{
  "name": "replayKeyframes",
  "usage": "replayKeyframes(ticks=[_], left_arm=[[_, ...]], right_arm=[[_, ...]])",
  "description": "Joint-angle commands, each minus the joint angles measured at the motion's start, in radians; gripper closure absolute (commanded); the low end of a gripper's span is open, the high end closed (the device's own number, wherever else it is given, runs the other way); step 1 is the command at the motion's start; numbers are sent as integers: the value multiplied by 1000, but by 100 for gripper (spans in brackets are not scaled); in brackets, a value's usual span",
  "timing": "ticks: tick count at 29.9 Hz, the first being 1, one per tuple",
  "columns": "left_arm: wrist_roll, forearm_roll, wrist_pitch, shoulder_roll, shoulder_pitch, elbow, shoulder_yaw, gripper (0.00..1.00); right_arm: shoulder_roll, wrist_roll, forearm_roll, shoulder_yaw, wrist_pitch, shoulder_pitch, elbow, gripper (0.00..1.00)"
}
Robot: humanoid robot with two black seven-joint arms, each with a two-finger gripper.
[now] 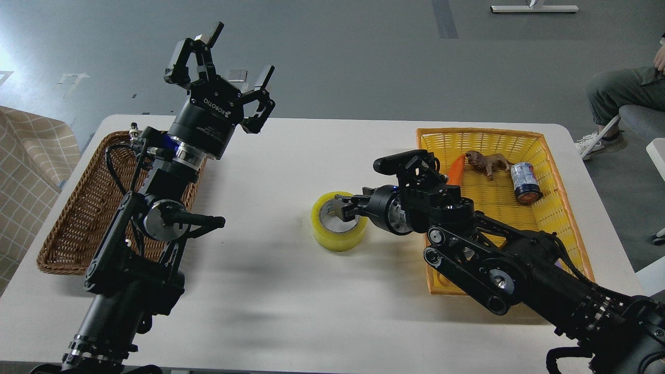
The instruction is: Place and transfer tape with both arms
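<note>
Grey floor [363, 57] with glare at far left; white table [311, 311]; checked beige cloth [26, 171] left; seated person's leg [618, 93] right; white base bar [534, 9] top.

A single head view looks forward and down from above the near edge of the surface [291, 311], fairly close; the left end effector [228, 57] rises toward it, floor showing beyond that end effector.

seated person [621, 91] cut off at right edge.
</note>
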Motion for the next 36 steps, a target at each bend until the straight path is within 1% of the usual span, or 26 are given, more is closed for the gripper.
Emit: replayKeyframes(ticks=[1,2,3,4,8,9,11,12,13,15,16,20,22,23,25,27,28,29,30,31,33,34,36], left_arm=[[0,-2,4,15,1,-2,-1,2],[0,0,7,16,1,-2,-1,2],[0,-2,10,16,1,-2,-1,2],[0,0,13,15,1,-2,1,2],[1,0,20,13,-1,-2,2,2],[14,3,32,15,-2,0,13,2],[29,6,62,19,-11,2,24,2],[40,8,72,21,-14,2,27,2],[70,6,87,24,-19,5,30,2],[104,6,105,28,-21,5,30,2],[110,8,110,32,-22,5,30,2],[97,18,112,36,-18,8,30,2],[97,35,112,35,-10,8,33,2],[97,53,112,30,-7,8,36,2],[95,84,112,29,-7,8,41,2],[90,127,113,27,-8,8,39,2],[87,127,115,21,-10,5,36,2],[78,126,124,9,-14,-3,35,2],[77,126,150,-11,-21,-9,35,2],[77,126,150,-11,-21,-9,35,2],[87,126,205,-16,-25,-9,42,2],[87,126,207,-16,-25,-9,44,2],[81,127,182,-14,-25,-8,53,2]], right_arm=[[0,-2,0,53,-14,1,12,14],[0,0,0,73,-23,1,18,11],[0,-2,0,108,-34,1,38,5],[0,-2,0,137,-43,1,63,4],[0,0,0,235,-49,-2,127,3],[0,0,4,275,-48,-10,159,0],[0,0,20,329,-48,-36,228,0],[0,0,29,347,-48,-47,250,0],[0,0,47,375,-48,-68,290,0],[0,0,70,418,-48,-102,337,0],[0,0,78,446,-48,-123,369,0],[0,3,103,524,-49,-189,462,0],[0,11,185,587,-49,-219,491,0],[0,11,272,623,-49,-240,497,0],[0,11,377,657,-49,-260,500,0],[0,14,571,723,-49,-274,502,0],[0,15,615,737,-48,-277,502,0],[0,26,699,758,-40,-286,502,0],[0,47,780,771,-36,-291,497,0],[0,47,781,771,-36,-291,497,0],[0,95,913,777,-33,-297,488,0],[0,103,935,777,-33,-298,486,0],[0,110,980,794,-39,-300,482,0]])
